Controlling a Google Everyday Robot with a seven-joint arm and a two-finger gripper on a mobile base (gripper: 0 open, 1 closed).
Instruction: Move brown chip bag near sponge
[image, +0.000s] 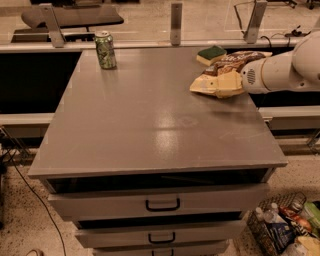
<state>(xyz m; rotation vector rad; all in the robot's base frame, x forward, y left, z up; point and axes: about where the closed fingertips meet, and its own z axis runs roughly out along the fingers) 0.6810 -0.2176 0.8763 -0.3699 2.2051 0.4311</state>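
Observation:
The brown chip bag (222, 75) lies at the back right of the grey cabinet top (150, 115). The sponge (211, 54), green top over pale yellow, sits just behind it near the back edge, close to the bag. My gripper (240, 79) comes in from the right on a white arm and sits at the bag's right side; its yellow fingers show at the near side of the bag.
A green drink can (105, 50) stands at the back left of the top. Drawers (162, 204) are below the front edge. A basket of bottles and packets (285, 227) is on the floor at the lower right. A rail with posts (176, 22) runs behind the cabinet.

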